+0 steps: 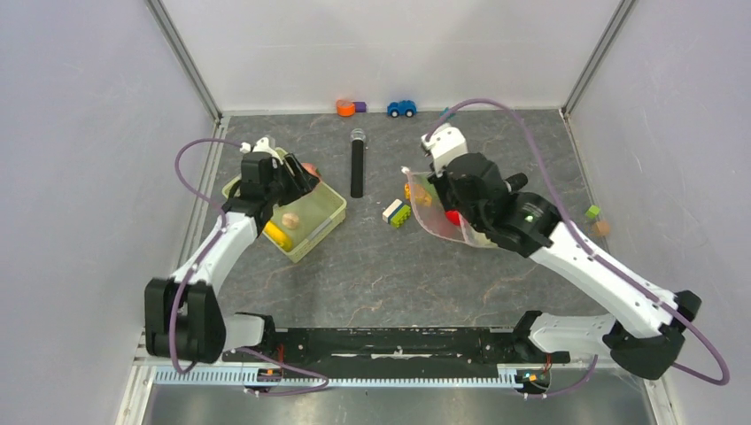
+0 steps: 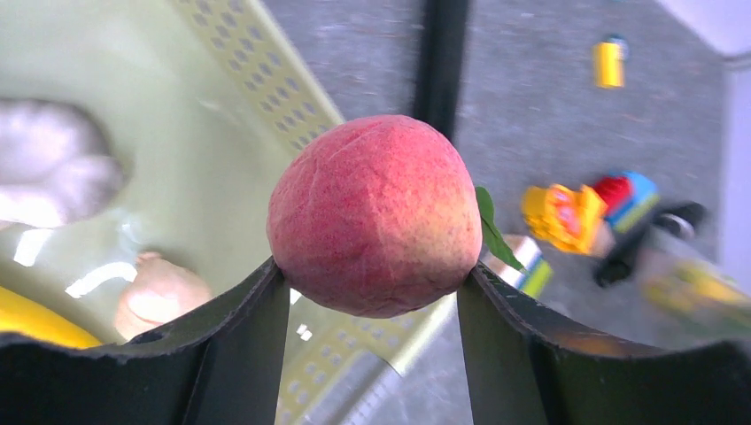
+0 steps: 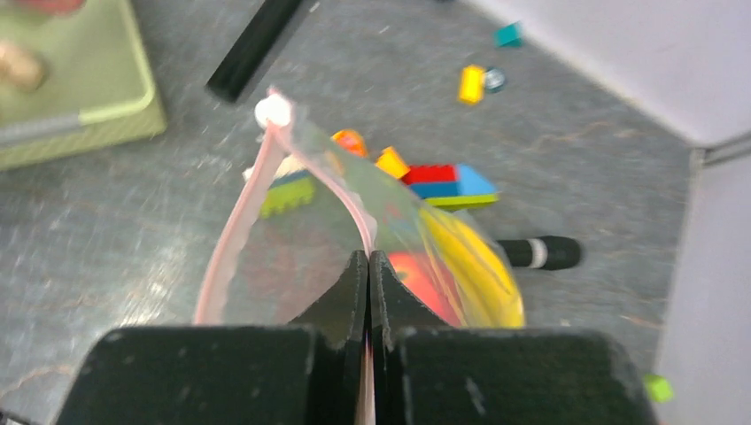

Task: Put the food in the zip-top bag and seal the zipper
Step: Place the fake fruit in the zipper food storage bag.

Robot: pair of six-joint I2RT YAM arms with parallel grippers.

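The jaws of our left gripper [image 2: 372, 268] clench the pinkish fruit [image 2: 376, 208] just above the pale green basket [image 1: 329, 205]. Right of the basket, we see our right gripper [image 3: 367, 258], jaws pinched tight on the zip-top bag [image 3: 301, 248] at its zipper [image 3: 237, 221].

No text, labels or numbers are legible anywhere.

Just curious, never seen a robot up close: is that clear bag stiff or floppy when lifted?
Probably floppy: the bag bows and curves away from where the right end effector pinches it. Likely light too, since that single pinch seems to hold its edge raised.
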